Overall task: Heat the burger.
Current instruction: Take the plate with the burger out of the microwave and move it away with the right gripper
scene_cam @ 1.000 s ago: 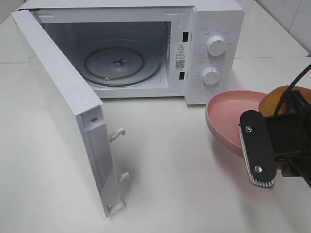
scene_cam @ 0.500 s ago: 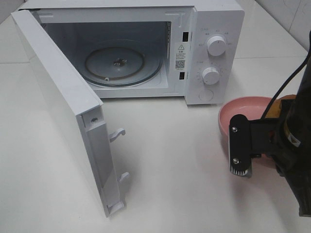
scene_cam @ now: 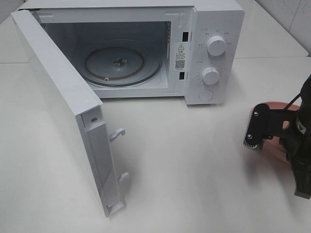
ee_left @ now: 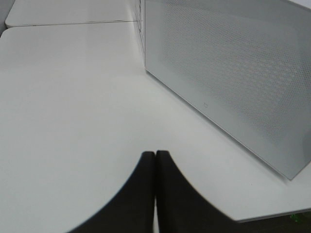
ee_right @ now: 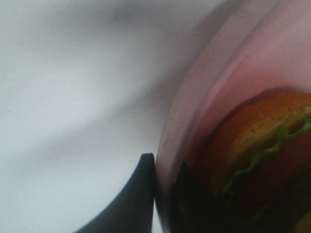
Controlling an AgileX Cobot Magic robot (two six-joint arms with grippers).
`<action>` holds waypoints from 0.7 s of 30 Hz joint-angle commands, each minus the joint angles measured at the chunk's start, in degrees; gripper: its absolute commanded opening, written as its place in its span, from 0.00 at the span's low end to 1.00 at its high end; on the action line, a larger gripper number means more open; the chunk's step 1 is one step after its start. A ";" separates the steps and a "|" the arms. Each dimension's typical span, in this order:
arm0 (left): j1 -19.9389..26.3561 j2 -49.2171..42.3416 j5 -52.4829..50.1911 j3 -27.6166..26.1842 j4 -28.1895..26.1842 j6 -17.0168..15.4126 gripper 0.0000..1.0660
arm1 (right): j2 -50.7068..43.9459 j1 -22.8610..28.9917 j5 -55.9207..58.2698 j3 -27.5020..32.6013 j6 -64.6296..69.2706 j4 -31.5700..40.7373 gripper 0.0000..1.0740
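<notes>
In the right wrist view the burger [ee_right: 257, 141], with its golden bun and green lettuce, lies in a pink plate [ee_right: 204, 97]. My right gripper [ee_right: 163, 194] is shut on the plate's rim, one finger outside and one inside. In the exterior high view that gripper [scene_cam: 262, 132] is at the far right of the table. Only slivers of the plate [scene_cam: 273, 145] show behind the arm, and the burger is hidden there. My left gripper [ee_left: 155, 187] is shut and holds nothing, high over the table beside the microwave door [ee_left: 233, 82].
The white microwave [scene_cam: 214, 29] stands at the back with its door [scene_cam: 63, 102] swung wide open toward the front left. Its glass turntable [scene_cam: 116, 63] is bare. Open tabletop lies between the microwave's front and my right gripper.
My right gripper has carried the plate and burger to the right and farther from the camera. The arm now covers most of the plate. The microwave and the left gripper have not moved.
</notes>
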 commanded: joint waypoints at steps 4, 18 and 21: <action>0.06 -0.40 -0.80 0.11 -0.29 0.00 0.00 | 3.38 -1.15 -1.20 -3.84 3.84 -2.06 0.00; 0.06 -0.40 -0.80 0.11 -0.29 0.00 0.00 | 3.72 -1.15 -2.12 -6.19 7.56 6.70 0.24; 0.06 -0.40 -0.80 0.11 -0.29 0.00 0.00 | 3.72 -1.15 -0.11 -8.77 7.45 11.52 0.37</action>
